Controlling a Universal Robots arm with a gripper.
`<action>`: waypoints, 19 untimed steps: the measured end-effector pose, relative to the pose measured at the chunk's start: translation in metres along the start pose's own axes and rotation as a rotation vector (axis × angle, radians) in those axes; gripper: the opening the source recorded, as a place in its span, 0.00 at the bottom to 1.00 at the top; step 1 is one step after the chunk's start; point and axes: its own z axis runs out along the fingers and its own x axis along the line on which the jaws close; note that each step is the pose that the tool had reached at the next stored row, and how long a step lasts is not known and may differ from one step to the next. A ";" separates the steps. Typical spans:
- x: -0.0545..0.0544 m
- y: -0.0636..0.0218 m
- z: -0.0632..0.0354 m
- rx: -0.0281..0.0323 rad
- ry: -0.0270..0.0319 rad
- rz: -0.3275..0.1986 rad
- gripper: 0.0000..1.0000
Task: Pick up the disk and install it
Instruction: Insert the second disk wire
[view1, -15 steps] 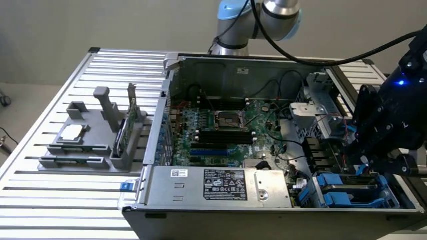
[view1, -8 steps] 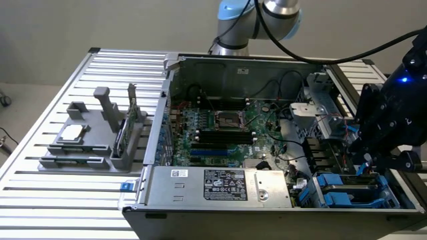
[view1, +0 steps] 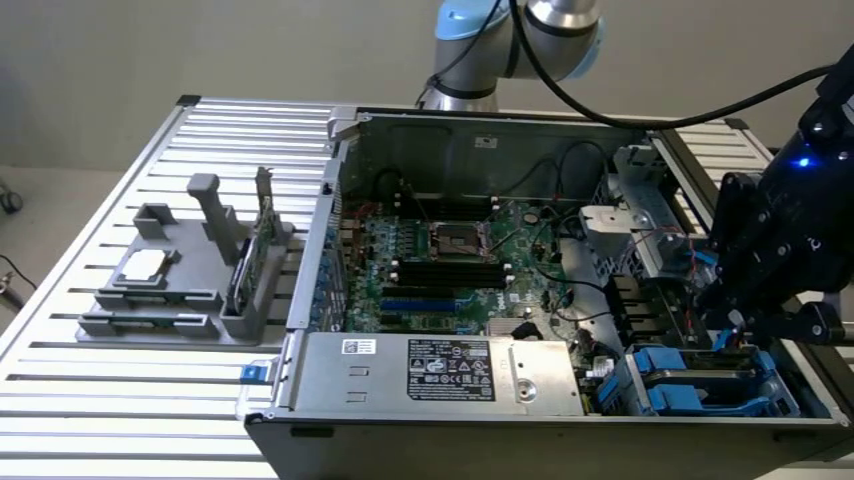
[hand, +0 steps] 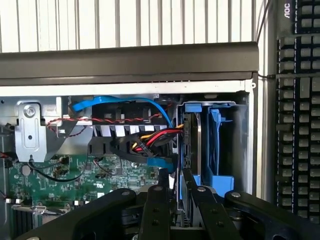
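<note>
gripper part open around the disk, on edge and part-way down into the blue drive bay at the open computer case's front corner beside the power supply; not gripped yet, not yet fully seated.

a slatted metal desk carries an open computer case and a grey parts holder.

A plain beige wall stands behind. The bench has a ribbed, pale metal top, brightly lit.
</note>
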 end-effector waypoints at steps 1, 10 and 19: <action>0.001 0.0005 0.0005 0.0001 -0.0033 -0.001 0.25; 0.008 0.0066 0.0030 0.0004 -0.0174 -0.010 0.25; 0.011 0.0070 0.0087 0.0007 -0.0352 -0.019 0.25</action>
